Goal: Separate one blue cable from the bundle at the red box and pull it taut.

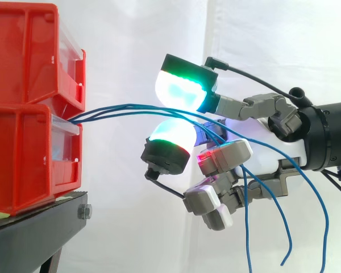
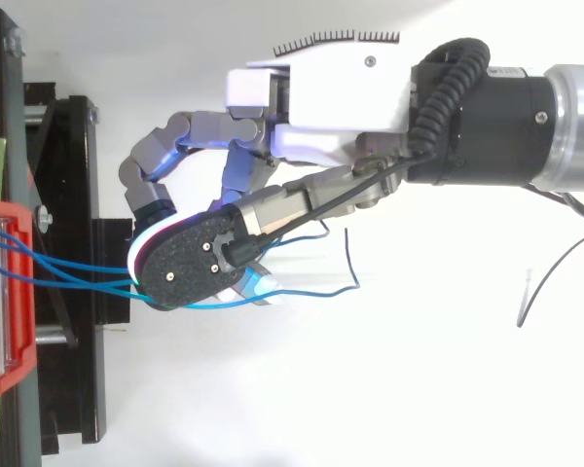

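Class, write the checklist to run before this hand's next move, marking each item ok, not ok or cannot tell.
1. Blue cables run into the red box: ok.
2. Red box sits on the black stand: ok.
3. One cable parted from the rest: not ok, several cross the hand together.
4. Cable taut: not ok, they sag, ends dangling.
5. Hold on a cable: cannot tell.

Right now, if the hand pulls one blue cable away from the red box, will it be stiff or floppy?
Probably floppy: the blue cables curve out of the red box and their free ends hang down beyond the hand. Likely light and slippery too, being thin and smooth-looking.
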